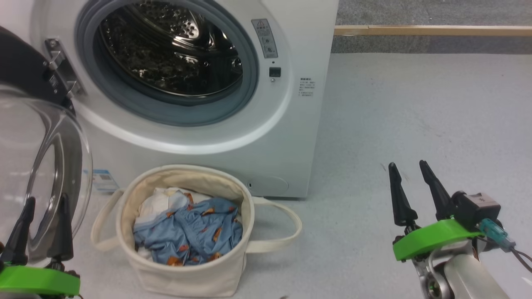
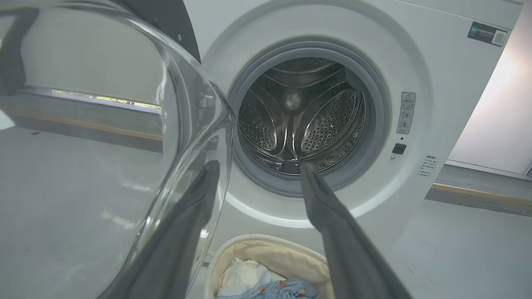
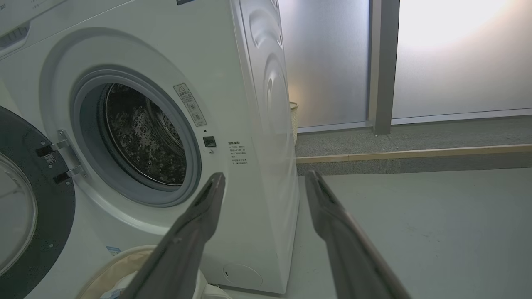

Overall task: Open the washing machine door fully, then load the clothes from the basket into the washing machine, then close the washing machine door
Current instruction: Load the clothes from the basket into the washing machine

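Now the loading step is at hand: the washing machine door (image 1: 23, 72) stands swung out to the left of the washing machine (image 1: 299, 124), leaving the steel drum (image 1: 174, 54) unobstructed. The basket (image 1: 195, 274) sits on the floor (image 1: 415, 116) just in front of the machine, below the opening. The clothes (image 1: 195, 232) are heaped inside it, blue print on top and a cream-white piece toward the back. Your left gripper (image 1: 47, 199) hovers close beside the door's glass bowl, fingers spread and empty; whether it touches the glass cannot be told. Your right gripper (image 1: 407, 164) is likewise wide and empty, over bare floor well apart from the basket. Whether the door is at its stop is unclear, so judge that first. The right arm looks the better choice, since the glass crowds the left. Come down into the middle of the heap, clear of the soft rim and loop handles, and pinch a thick fold, not a loose edge. Lift until the garment clears the rim, then carry it past the grey seal (image 1: 249, 83) and well into the drum before letting go. The light tub will likely tip if snagged.
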### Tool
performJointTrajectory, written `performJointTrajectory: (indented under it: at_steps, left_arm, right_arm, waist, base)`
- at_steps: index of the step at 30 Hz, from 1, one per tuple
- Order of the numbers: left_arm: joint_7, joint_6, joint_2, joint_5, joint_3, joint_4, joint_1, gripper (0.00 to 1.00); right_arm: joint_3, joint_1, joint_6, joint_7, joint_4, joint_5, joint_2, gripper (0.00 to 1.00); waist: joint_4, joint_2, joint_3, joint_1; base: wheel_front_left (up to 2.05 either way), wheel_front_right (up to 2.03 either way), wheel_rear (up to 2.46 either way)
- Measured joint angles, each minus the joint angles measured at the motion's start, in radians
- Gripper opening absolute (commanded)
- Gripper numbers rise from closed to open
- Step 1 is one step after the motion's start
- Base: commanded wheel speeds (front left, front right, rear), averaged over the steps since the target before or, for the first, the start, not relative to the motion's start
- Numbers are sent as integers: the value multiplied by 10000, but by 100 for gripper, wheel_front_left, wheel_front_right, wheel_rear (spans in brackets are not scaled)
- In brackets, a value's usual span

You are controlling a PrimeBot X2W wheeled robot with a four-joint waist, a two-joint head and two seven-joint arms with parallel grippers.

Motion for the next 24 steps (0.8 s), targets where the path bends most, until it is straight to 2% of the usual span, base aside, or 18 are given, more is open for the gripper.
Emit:
performJointTrajectory:
  at_steps: [11,24]
  left_arm:
    - [0,0,-8,0,29,19,-168,100]
    - [0,0,-17,4,-10,48,-222,100]
  right_arm:
    - [153,-5,0,0,2,0,46,100]
    - [263,-18,0,0,61,4,82,100]
  waist:
    - [111,0,19,3]
    - [108,0,96,1]
  base:
    - [121,-108,-13]
    - [21,-18,-3]
